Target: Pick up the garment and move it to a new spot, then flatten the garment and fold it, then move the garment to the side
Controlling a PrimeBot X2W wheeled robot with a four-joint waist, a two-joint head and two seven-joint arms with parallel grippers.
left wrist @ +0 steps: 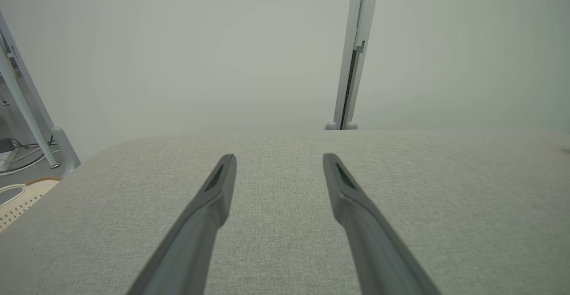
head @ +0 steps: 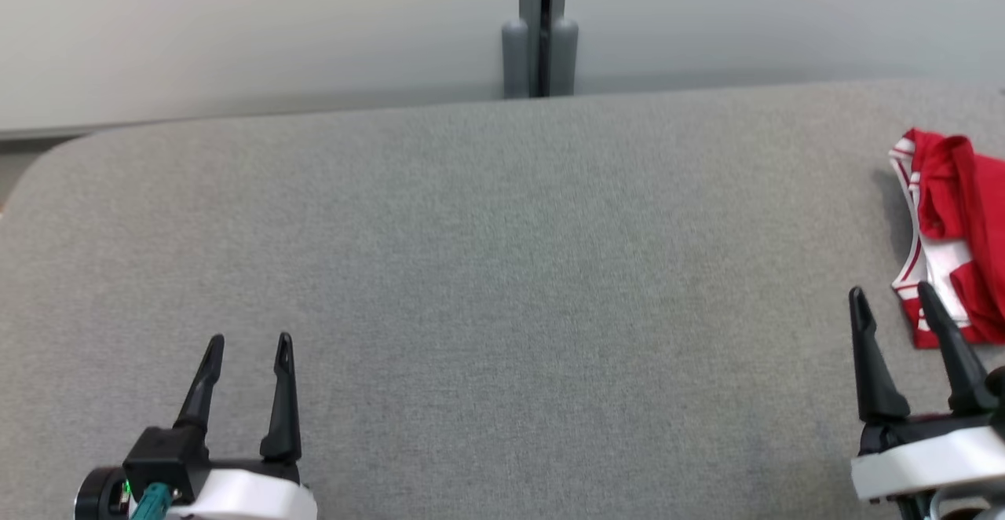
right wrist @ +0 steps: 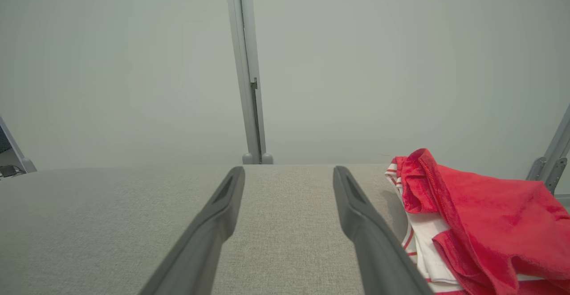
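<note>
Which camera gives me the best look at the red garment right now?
The right wrist view: the garment lies close, its crumpled folds and white striped trim clear, though cropped at the frame edge. The head view catches part of it at the picture's right edge, beside the right gripper.

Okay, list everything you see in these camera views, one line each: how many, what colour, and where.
garment: one, red with white striped trim, crumpled at the table's right edge
table: one, grey fabric top, spanning the foreground
wall panels: two, pale grey, behind the table
post: one, grey, between the panels at the table's far edge
perforated object: one, cream, beyond the table's left end; cannot tell what it is
left gripper: one, dark fingers, open and empty, over the table's near left
right gripper: one, dark fingers, open and empty, near right, just beside the garment
</note>
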